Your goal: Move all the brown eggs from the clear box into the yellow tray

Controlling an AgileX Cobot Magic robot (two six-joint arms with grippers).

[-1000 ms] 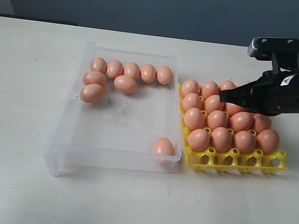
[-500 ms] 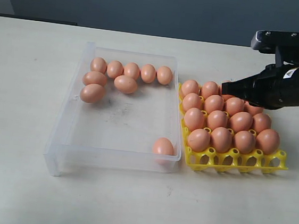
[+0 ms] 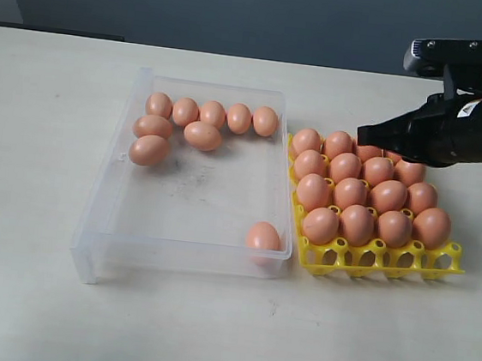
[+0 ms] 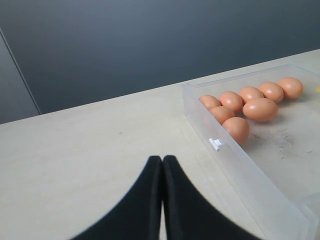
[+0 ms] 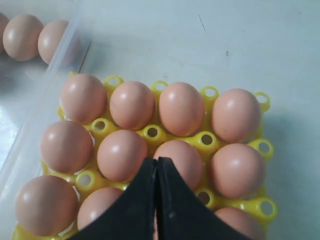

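Nearest to us the pale table (image 3: 22, 295) runs up to the clear box (image 3: 99, 217); just inside its near wall, in the right-hand corner, a lone egg (image 3: 264, 235) rests by itself. Just beside that corner stands the yellow tray (image 3: 370, 261), its cups packed row upon row with brown eggs (image 3: 350, 192). Farther back the right gripper (image 3: 362, 131) reaches in from the right above the tray's far rows; in its wrist view we see the jaws pressed together with nothing between them, the tip (image 5: 156, 161) over the eggs, though we cannot tell whether it touches one. At the far end of the box a cluster of eggs (image 3: 203, 135) gathers: five in a line along the far wall, three more toward the left corner. The left gripper (image 4: 161, 159) shows only in its own wrist view, jaws pressed together and empty, over bare table outside the box's wall. Behind everything rises a dark wall (image 3: 242, 8).
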